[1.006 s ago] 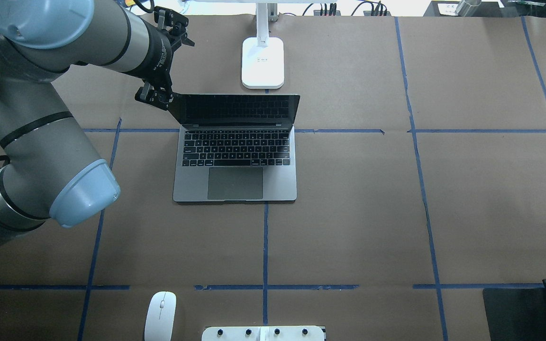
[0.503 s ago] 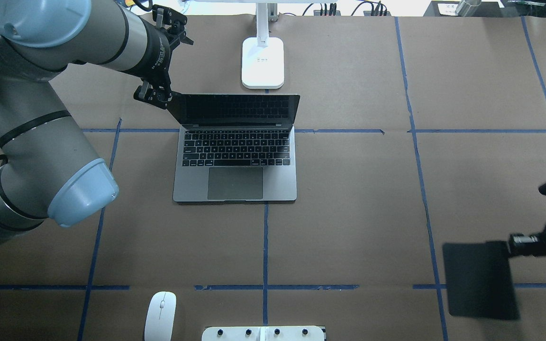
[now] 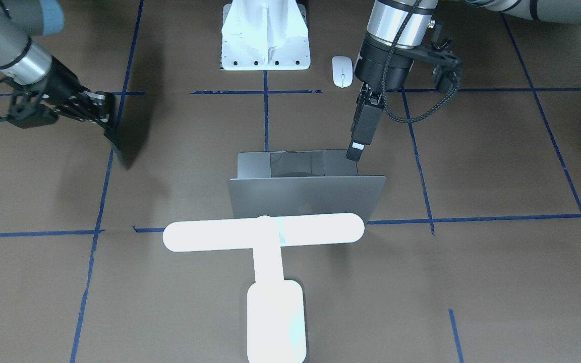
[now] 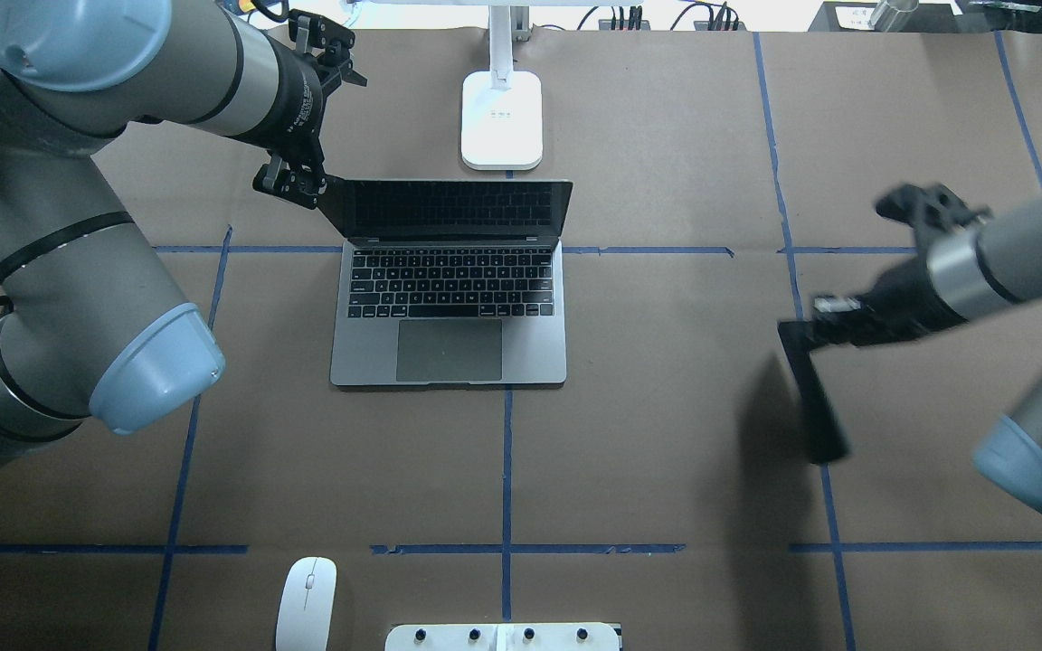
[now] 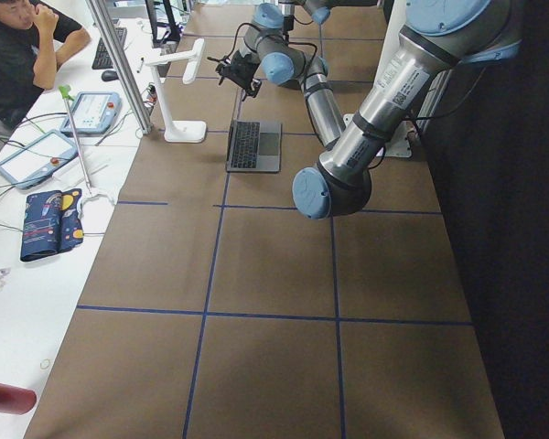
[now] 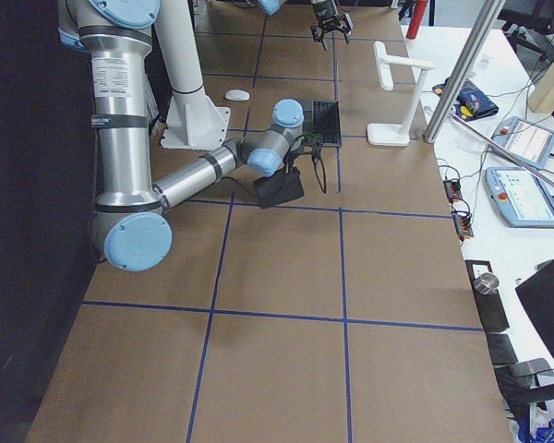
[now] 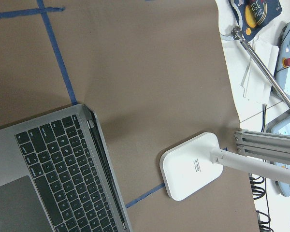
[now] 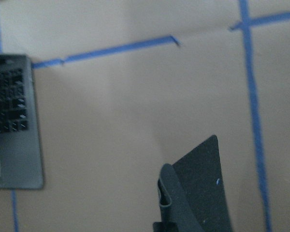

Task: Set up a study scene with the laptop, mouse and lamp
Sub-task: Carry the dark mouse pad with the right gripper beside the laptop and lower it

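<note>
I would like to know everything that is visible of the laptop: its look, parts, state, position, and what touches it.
The laptop is thin and grey, metallic-looking, with a dark keyboard, a large trackpad and a logo on its lid. It lies open on the brown table, lid raised, screen dark, trackpad toward the robot. The lamp stands just beyond its lid, apart. The left gripper is at the lid's upper corner; it is open and does not grip it.

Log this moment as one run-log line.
left gripper: beside open laptop lid corner | right gripper: shut on black mat, airborne, tilted | mouse: lying near pedestal | lamp: beyond laptop
</note>
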Controlling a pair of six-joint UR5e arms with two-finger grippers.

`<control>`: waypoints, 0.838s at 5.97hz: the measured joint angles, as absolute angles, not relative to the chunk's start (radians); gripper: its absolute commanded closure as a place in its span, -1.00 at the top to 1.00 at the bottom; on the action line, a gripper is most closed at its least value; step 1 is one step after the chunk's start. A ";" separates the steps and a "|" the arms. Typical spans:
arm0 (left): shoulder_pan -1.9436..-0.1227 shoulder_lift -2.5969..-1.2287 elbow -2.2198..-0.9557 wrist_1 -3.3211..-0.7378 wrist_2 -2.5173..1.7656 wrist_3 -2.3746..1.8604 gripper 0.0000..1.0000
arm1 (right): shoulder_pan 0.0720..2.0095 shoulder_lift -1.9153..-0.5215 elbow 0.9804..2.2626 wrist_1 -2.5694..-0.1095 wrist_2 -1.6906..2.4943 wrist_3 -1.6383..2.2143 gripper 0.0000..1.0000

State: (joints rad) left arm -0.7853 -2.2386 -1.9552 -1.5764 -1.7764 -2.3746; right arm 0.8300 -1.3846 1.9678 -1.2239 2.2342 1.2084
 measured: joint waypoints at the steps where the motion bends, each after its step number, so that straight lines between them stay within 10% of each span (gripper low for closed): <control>1: -0.786 -2.238 -1.956 -1.576 -1.776 -2.375 1.00 | 0.848 -1.192 1.905 -1.358 2.233 1.207 -1.00; 5: -0.785 -2.217 -1.962 -1.578 -1.776 -2.376 1.00 | 0.907 -0.980 1.444 -1.290 2.168 1.059 -1.00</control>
State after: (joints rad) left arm -0.7848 -2.2168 -1.9622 -1.5784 -1.7763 -2.3763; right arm 0.9070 -0.9805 1.4444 -1.2900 2.1676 1.0590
